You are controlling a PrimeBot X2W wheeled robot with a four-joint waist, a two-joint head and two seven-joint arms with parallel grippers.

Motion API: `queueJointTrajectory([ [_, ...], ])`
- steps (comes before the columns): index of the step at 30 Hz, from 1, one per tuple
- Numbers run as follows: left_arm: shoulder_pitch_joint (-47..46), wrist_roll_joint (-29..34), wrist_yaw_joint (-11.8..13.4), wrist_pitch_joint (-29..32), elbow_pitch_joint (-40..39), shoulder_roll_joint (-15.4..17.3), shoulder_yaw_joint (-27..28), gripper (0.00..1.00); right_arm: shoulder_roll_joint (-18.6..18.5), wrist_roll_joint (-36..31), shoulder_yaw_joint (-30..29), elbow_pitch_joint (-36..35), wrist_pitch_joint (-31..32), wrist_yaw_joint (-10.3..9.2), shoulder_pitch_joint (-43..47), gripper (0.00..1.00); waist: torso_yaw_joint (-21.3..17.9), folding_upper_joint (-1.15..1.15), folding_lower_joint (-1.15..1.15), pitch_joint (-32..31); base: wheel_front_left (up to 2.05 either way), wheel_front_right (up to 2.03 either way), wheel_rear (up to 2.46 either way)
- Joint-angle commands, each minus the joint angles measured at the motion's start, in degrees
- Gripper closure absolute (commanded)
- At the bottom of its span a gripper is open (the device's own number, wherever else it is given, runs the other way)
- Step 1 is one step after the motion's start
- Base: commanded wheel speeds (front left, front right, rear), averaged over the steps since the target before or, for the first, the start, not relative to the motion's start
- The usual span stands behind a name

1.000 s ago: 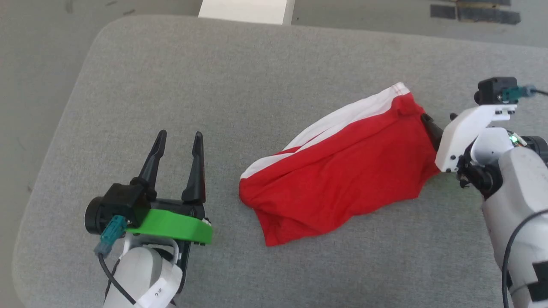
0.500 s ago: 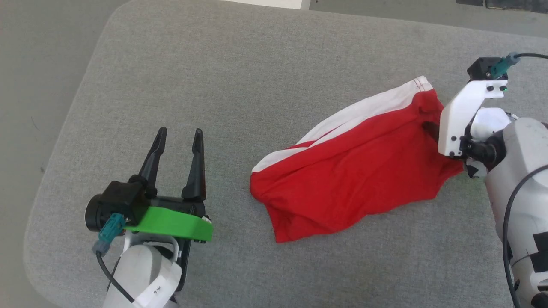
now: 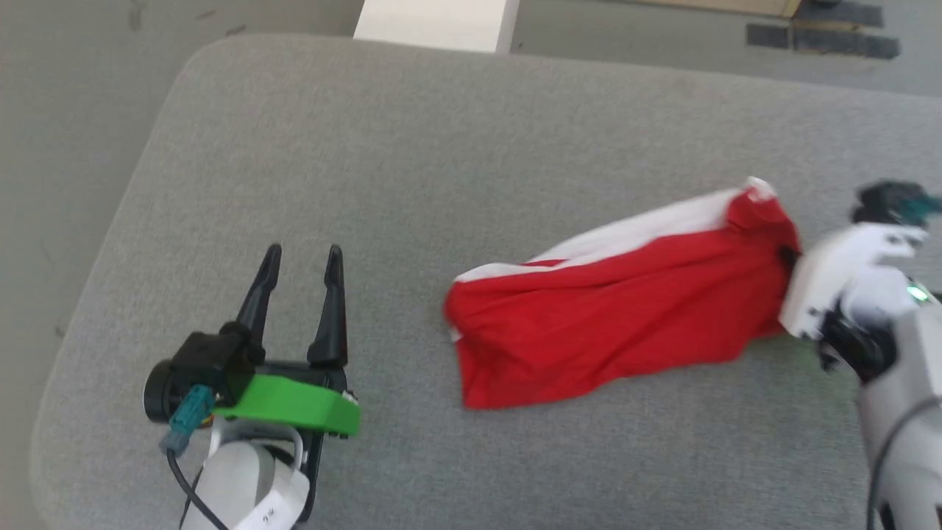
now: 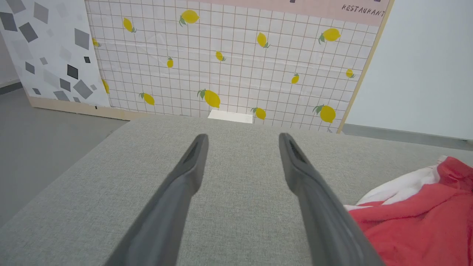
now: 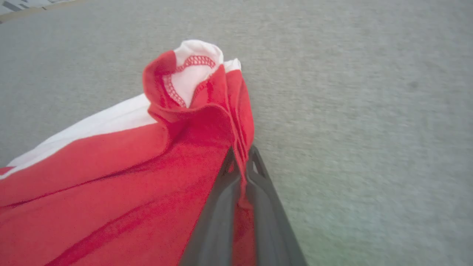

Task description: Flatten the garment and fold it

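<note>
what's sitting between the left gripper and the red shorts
Nothing visible does. A bare stretch of grey cushion separates the open left gripper from the near end of the red shorts. The right gripper is shut on the shorts' other end.

Bright, soft light everywhere. Faint shadow under the left hand (image 3: pixel 304 250). Blurry on the right of the head view, most at the right hand (image 3: pixel 789 258). Smeared cushion (image 5: pixel 369 111) in the right wrist view. Sharp in the left wrist view.
</note>
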Motion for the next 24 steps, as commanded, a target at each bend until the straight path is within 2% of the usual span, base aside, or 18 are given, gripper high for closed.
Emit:
queueJointTrajectory([
  [1,1.0,0.8,-0.1,-0.3,0.3,-0.2,0.2,0.0,-0.8,-0.6,-1.6,-1.5,-1.0,-0.09,2.0,1.0,-1.9,0.0,0.0,-2.3,0.0,0.0,0.0],
  [6,3.1,1.5,-0.4,-0.3,1.1,-0.2,0.7,0.0,-0.9,-4.5,-8.7,-8.2,-2.2,-0.09,9.0,1.0,-4.2,0.0,0.0,-4.7,0.0,0.0,0.0],
  [14,4.9,1.8,-0.8,-0.3,1.6,-0.2,0.7,0.0,2.1,-12.6,-17.4,-19.3,-0.7,-0.09,16.2,1.0,-6.4,0.0,0.0,-6.2,0.0,0.0,0.0],
  [18,5.0,1.7,-1.0,-0.3,1.9,-0.2,0.4,0.0,3.4,-15.8,-17.0,-24.5,0.4,-0.09,17.7,1.0,-6.4,0.0,0.0,-6.5,0.0,0.0,0.0],
  [24,4.8,1.8,-1.2,-0.3,2.2,-0.2,-0.2,0.0,4.3,-17.2,-10.0,-32.3,4.0,-0.09,18.6,1.0,-5.5,0.0,0.0,-6.9,0.0,0.0,0.0],
])
